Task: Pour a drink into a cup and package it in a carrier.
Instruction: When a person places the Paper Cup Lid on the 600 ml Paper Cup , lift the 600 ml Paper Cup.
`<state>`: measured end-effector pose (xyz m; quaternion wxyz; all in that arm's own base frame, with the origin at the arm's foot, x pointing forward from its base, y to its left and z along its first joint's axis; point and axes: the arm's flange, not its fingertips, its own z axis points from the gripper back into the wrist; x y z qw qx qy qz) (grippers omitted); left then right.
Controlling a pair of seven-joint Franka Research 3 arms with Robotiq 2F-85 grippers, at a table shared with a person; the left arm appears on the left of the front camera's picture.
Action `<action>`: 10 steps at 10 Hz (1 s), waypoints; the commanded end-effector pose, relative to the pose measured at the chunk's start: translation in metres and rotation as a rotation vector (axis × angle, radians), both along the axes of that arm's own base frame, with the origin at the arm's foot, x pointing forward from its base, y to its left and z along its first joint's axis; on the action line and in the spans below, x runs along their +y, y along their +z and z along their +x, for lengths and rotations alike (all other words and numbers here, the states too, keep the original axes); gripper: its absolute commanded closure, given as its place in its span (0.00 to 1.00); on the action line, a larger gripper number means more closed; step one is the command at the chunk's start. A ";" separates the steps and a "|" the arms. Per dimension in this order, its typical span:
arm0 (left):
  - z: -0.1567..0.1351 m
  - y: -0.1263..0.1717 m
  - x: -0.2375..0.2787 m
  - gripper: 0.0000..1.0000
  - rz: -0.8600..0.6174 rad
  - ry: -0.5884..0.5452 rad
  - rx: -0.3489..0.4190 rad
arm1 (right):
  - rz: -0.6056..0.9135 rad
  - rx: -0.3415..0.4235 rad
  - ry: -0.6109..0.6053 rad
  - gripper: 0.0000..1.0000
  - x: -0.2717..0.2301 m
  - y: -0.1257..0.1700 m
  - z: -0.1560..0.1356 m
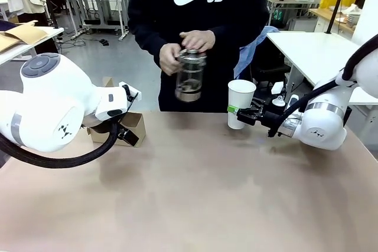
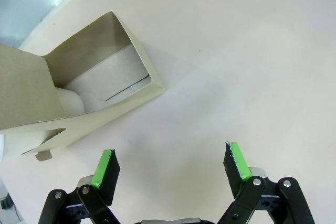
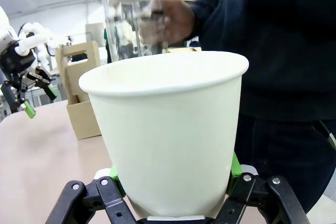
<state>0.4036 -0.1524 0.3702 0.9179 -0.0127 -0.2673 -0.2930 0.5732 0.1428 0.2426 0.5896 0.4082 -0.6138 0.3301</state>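
1. The right gripper was clenched on the cup, with one green pad on each side of its lower wall. The cup was upright and open at the top, at the far right of the table. I could not tell whether its base touched the table.
2. The left gripper was released, with its jaws wide apart and nothing between them. It hung over bare table just beside the carrier, without touching it.
3. In the front view the white left arm covered most of the left gripper and part of the carrier, at the far left of the table. In the right wrist view the cup wall hid most of the pads. Only the upper part of the inside of the cup could be seen.
4. The person stood at the far side and held the press jug with both hands, one hand on the lid and the other hand at its side. The jug was in the air, upright, between the two arms and left of the cup, apart from it.
5. The drink was a dark layer low in the jug. In the right wrist view the jug was blurred and its level was hard to make out.
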 end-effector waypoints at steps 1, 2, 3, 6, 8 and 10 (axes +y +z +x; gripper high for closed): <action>0.000 0.000 0.000 0.00 -0.002 0.000 0.000 | 0.004 -0.003 -0.003 0.19 0.001 0.002 0.001; 0.000 0.000 0.000 0.00 -0.002 0.000 0.000 | 0.004 -0.003 -0.003 0.19 0.001 0.002 0.001; 0.000 0.000 0.000 0.00 -0.002 0.000 0.000 | 0.004 -0.003 -0.003 0.19 0.001 0.002 0.001; 0.000 0.000 0.000 0.00 -0.002 0.000 0.000 | 0.004 -0.003 -0.003 0.19 0.001 0.002 0.001; 0.000 0.000 0.000 0.00 -0.002 0.000 0.000 | 0.004 -0.003 -0.003 0.19 0.001 0.002 0.001; 0.000 0.000 0.000 0.00 -0.002 0.000 0.000 | 0.004 -0.003 -0.003 0.19 0.001 0.002 0.001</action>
